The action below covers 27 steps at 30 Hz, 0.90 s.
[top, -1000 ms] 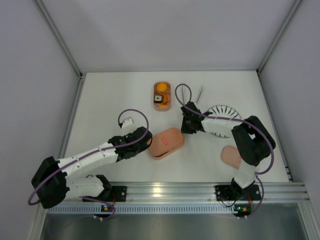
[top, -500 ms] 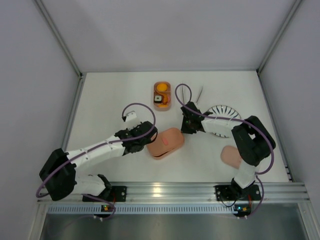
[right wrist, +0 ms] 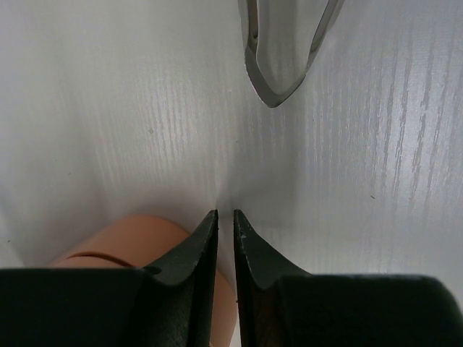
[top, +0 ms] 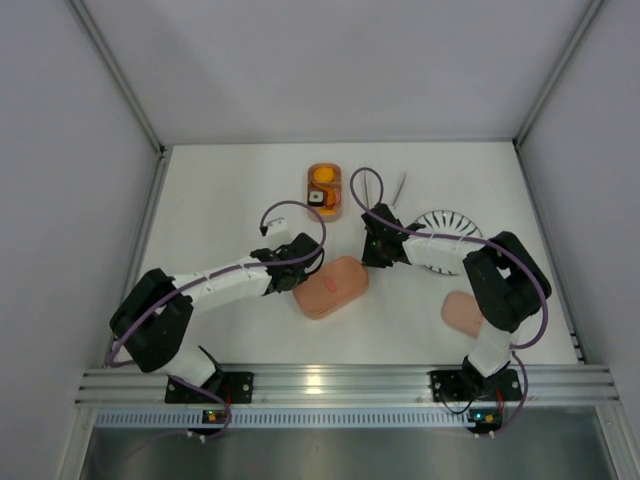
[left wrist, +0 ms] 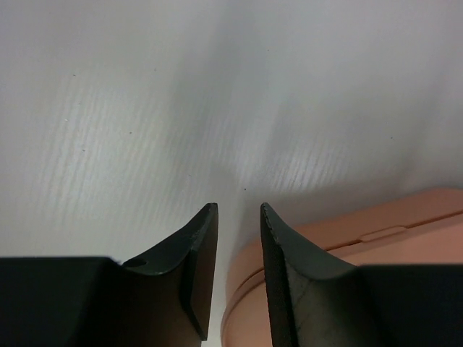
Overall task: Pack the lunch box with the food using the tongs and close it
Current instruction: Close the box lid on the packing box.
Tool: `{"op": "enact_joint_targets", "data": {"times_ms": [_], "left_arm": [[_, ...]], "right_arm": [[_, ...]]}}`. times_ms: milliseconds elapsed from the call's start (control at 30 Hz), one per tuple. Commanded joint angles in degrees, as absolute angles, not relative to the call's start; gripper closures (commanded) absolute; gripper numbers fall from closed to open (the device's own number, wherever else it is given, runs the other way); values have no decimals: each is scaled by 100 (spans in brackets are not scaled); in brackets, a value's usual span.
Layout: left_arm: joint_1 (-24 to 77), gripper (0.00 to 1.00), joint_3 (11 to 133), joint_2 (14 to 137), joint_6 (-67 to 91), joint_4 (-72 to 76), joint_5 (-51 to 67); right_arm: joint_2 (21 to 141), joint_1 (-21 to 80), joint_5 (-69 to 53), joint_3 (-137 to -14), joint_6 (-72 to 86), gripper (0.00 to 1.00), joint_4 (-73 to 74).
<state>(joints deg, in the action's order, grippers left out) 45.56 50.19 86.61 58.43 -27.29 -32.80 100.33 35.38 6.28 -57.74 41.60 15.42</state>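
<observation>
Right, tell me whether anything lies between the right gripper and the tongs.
Nothing visible does. In the right wrist view only bare table separates the right gripper from the joined end of the tongs, which lie straight ahead.

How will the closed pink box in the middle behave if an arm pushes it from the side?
The box looks like smooth, thin plastic on a smooth table, so it would probably slide easily, not tip. It sits low and flat, so rolling seems unlikely. A push off-centre on its rounded end may turn it.
</observation>
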Motion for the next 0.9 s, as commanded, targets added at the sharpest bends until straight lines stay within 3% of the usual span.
{"op": "enact_joint_targets", "data": {"times_ms": [0, 400, 533, 633, 867], "left_arm": [[4588, 65, 5063, 8727, 5739, -2198, -2953], [4649, 65, 4887, 8692, 5836, -2066, -2927], [4641, 60, 4930, 8666, 5792, -2065, -3058], [4579, 55, 5088, 8447, 5730, -2346, -3409], [4069, 55, 4905, 7674, 5660, -2795, -3393]], "right_arm": [[9967, 3507, 615, -5713, 4192, 86, 1433], [10020, 3507, 624, -5739, 4210, 86, 1424], [10037, 3507, 624, -5783, 4192, 86, 1467], [10020, 3507, 624, -5774, 4192, 86, 1485], [10011, 3507, 615, -5731, 4175, 86, 1441]]}}
